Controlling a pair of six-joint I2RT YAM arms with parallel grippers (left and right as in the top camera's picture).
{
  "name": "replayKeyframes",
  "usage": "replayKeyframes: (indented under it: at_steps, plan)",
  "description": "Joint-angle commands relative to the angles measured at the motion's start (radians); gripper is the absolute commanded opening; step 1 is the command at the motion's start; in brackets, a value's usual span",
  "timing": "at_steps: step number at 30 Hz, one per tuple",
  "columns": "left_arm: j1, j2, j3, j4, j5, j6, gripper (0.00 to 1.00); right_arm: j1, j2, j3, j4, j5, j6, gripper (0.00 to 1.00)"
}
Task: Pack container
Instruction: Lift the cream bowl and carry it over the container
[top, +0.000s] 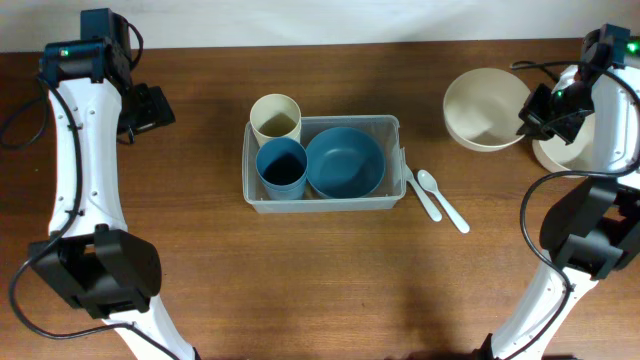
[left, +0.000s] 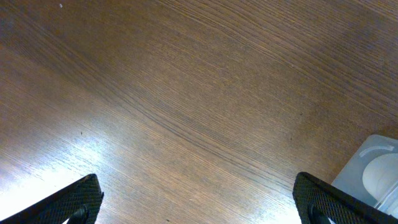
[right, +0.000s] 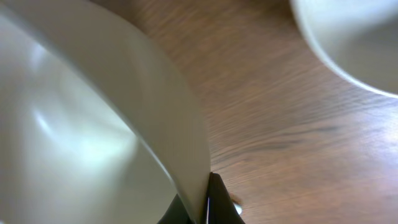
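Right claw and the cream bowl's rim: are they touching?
Touching. The right wrist view shows the rim of the cream bowl pinched between the fingers of the right claw, with no gap visible.

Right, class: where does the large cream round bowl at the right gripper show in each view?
Overhead: cream round bowl, upper right, beside the right gripper.
Left wrist: not in it.
Right wrist: the bowl fills the left half, rim pinched by the gripper.
Shared landmark: brown wooden table.
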Motion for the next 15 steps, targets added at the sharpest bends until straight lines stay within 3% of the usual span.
replayKeyframes:
  at_steps: [1,11,15]
  plan:
    - [0.003,0.009,-0.002,0.002,0.004,-0.014,1.00,0.004,-0.021,0.039,-0.003,-0.190,-0.091,0.04]
    - [0.003,0.009,-0.002,0.002,0.004,-0.014,1.00,0.017,-0.023,0.093,-0.115,-0.516,-0.309,0.04]
    - [0.003,0.009,-0.002,0.002,0.004,-0.014,1.00,0.050,-0.023,0.093,-0.187,-0.539,-0.396,0.04]
